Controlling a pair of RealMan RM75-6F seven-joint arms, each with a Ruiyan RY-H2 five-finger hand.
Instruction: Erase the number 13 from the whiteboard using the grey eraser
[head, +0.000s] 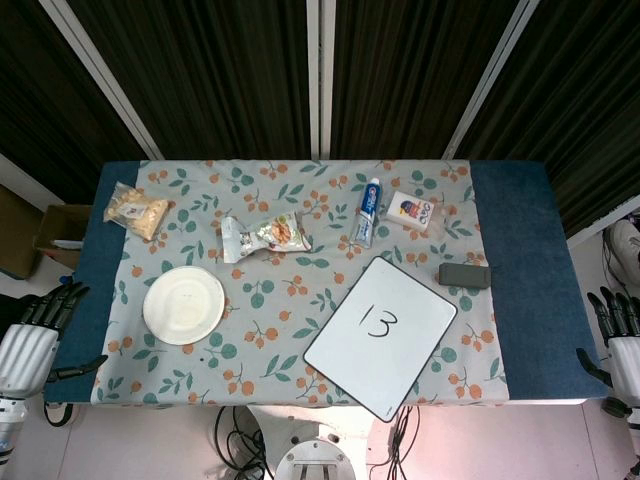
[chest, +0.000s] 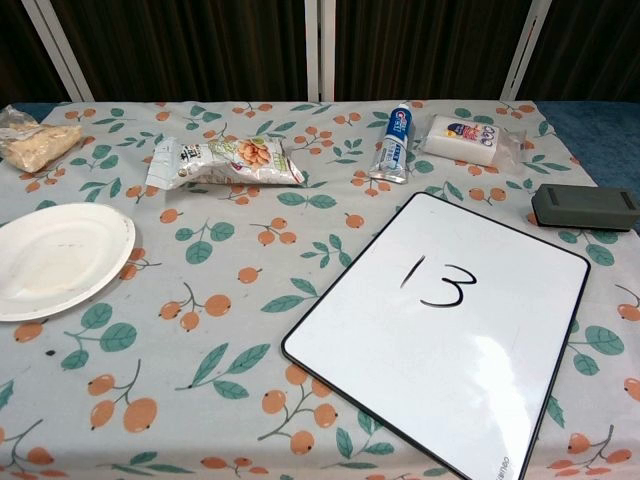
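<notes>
Both hands hang off the table edges in the head view, holding nothing: the left hand (head: 35, 335) sits low beside the table's left edge with its dark fingers spread apart, and the right hand (head: 620, 335) sits beside the right edge, fingers likewise apart and pointing up. The grey eraser (head: 465, 274) lies flat on the floral tablecloth (head: 270, 330), inward and slightly ahead of the right hand, just beside the upper right edge of the whiteboard (head: 400, 355) without touching it. The whiteboard lies tilted on the cloth, between the two hands but nearer the right one, with the black number 13 (head: 377, 322) unsmudged at its middle. A white paper plate (head: 184, 305) rests inward of the left hand; it carries nothing but a few faint marks. Farther from the hands, along the back of the cloth, lie a clear bag of pale snacks (head: 136, 211), a foil snack packet (head: 264, 236), a toothpaste tube (head: 367, 212) and a wrapped white bar (head: 414, 211). A cardboard box (head: 58, 236) stands on the floor beyond the left hand; its contents are unclear.
</notes>
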